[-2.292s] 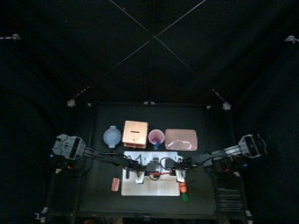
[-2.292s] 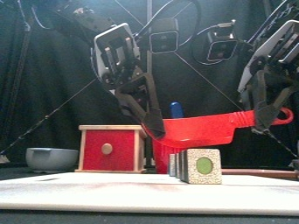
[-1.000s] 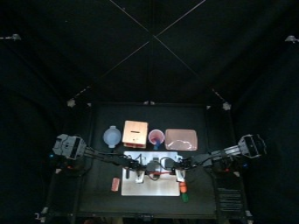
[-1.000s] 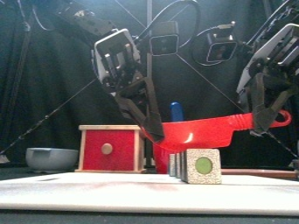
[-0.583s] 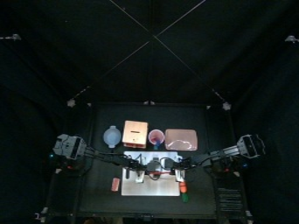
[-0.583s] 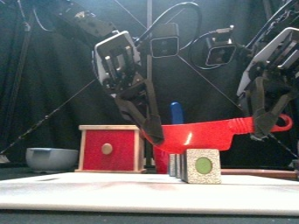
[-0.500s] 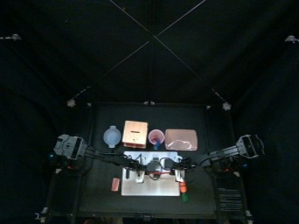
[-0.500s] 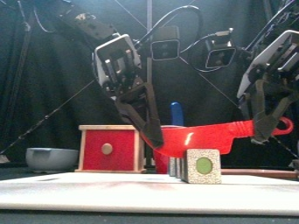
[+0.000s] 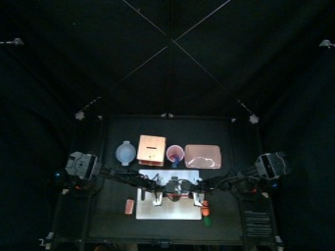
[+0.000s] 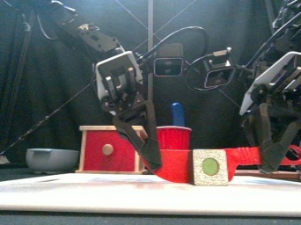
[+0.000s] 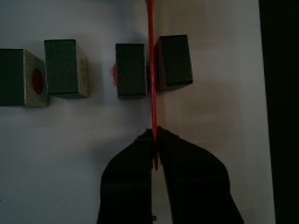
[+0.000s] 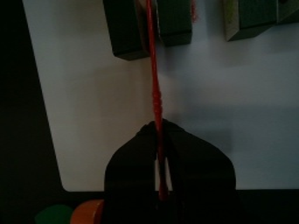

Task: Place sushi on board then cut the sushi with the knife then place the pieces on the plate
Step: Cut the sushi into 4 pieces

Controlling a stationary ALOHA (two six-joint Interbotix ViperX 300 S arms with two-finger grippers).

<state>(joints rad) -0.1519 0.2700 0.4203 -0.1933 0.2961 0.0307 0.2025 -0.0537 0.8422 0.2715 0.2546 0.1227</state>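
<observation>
Left pincer (image 11: pixel 153 134), right pincer (image 12: pixel 156 129) clenched on red knife (image 10: pixel 177 167), blade between sushi blocks (image 11: pixel 176 61) on board (image 10: pixel 118 195); uneven push may topple them.

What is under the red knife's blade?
Only the white cutting board: the red knife sits in the gap between two sushi blocks. Its edge's contact with the board is hidden.
</observation>
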